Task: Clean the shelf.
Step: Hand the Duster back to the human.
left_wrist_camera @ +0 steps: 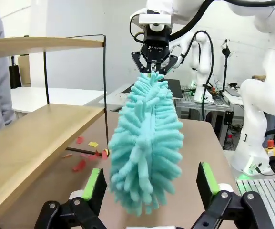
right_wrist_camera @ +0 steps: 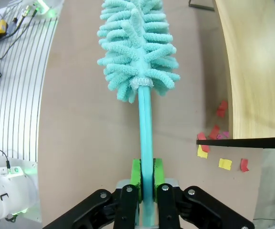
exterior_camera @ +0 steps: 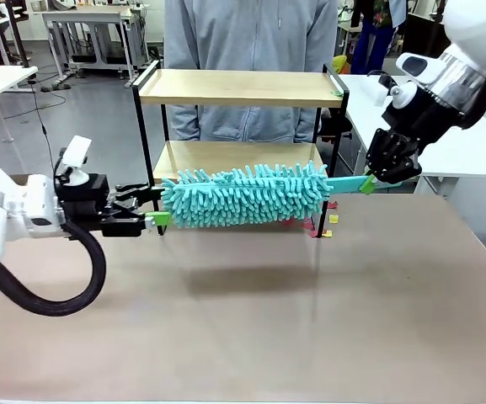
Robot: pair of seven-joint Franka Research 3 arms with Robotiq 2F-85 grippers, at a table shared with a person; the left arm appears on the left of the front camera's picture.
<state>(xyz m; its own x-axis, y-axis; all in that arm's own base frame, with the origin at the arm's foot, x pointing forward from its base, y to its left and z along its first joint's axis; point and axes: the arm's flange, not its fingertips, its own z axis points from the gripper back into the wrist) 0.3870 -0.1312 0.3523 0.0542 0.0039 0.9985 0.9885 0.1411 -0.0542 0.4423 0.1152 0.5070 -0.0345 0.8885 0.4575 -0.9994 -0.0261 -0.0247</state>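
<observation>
The right gripper (exterior_camera: 367,185) pinches the stiff handle of the soft, light duster (exterior_camera: 247,195), held just in front of the shelf (exterior_camera: 238,87) on the tabletop (exterior_camera: 268,320), while the left gripper (exterior_camera: 152,212) stands spread at its tip.

The duster (exterior_camera: 247,196) bars the shelf's (exterior_camera: 238,88) lower opening; the near tabletop (exterior_camera: 251,320) lies open.

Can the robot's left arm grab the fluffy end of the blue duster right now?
Probably yes. The left gripper is open, its fingers spread on either side of the duster tip, not yet closed on it. The right gripper holds the handle.
</observation>
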